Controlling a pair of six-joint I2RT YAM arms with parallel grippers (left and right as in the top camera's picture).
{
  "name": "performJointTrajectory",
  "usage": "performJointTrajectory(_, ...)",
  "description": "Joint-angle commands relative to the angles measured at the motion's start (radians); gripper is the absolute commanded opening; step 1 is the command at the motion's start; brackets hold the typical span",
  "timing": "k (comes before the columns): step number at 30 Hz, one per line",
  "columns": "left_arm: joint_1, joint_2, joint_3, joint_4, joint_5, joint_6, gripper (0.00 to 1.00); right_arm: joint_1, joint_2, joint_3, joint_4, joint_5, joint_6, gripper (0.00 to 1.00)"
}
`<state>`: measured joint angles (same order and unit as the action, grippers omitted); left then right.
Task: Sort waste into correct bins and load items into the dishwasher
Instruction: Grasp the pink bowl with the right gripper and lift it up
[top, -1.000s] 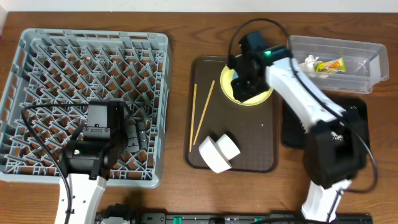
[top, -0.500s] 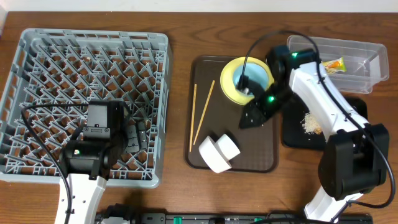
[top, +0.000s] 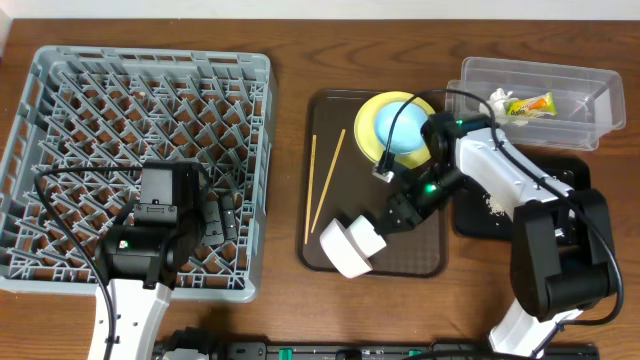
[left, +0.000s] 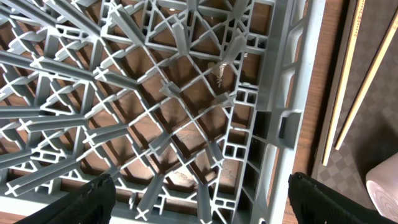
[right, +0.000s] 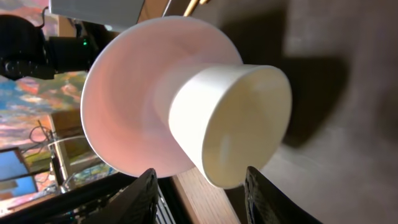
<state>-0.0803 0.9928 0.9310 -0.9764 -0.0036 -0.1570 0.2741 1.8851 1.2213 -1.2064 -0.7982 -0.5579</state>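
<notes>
The left gripper (top: 222, 218) hangs over the near right part of the grey dish rack (top: 140, 120). In the left wrist view its fingers (left: 93, 199) are spread wide, and the rack's lattice of pegs fills most of the view. Just beyond the rack wall to this gripper's right, the two wooden chopsticks (top: 322, 185) lie side by side on the dark brown serving tray (top: 420, 255), close together at their near ends and apart at the far ends.

Further right on the same tray, the pale pink bowl (top: 338, 250) lies tipped on its side. The small white cup (top: 368, 235) also lies on its side, with its base inside the bowl. The right gripper (top: 392, 220) points at this pair from their right. In the right wrist view its fingers (right: 134, 193) are parted and hold nothing. The cup's open mouth faces them just ahead, and the bowl's rim (right: 112, 81) flares behind it. From these views I cannot tell whether a finger touches the cup.

Behind the right gripper, on the far end of the serving tray, the light blue bowl (top: 400, 125) sits upright on the round yellow plate (top: 365, 140).

To the gripper's right and past the arm, the glossy black tray (top: 570, 170) holds a scatter of pale crumbs (top: 492, 205), partly hidden by the arm. Beyond it, the clear plastic tub (top: 590, 120) holds the crumpled white tissue (top: 498, 100) with the green-and-yellow wrapper (top: 530, 105) just beside it.
</notes>
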Motion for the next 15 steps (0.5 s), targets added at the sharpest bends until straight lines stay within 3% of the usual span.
performJointTrajectory(1,-0.002,0.0,0.018,-0.003,-0.005,0.006,0.91,0.033,0.006,-0.029,0.024,-0.044,-0.019,0.42)
performJointTrajectory(7,-0.002,0.0,0.018,-0.003,-0.005,0.006,0.91,0.072,0.006,-0.063,0.107,-0.044,0.004,0.37)
performJointTrajectory(12,-0.002,0.0,0.018,-0.008,-0.005,0.006,0.9,0.076,0.006,-0.072,0.117,-0.045,0.004,0.11)
performJointTrajectory(15,-0.002,0.0,0.018,-0.008,-0.005,0.006,0.91,0.082,0.006,-0.072,0.114,-0.045,0.004,0.06)
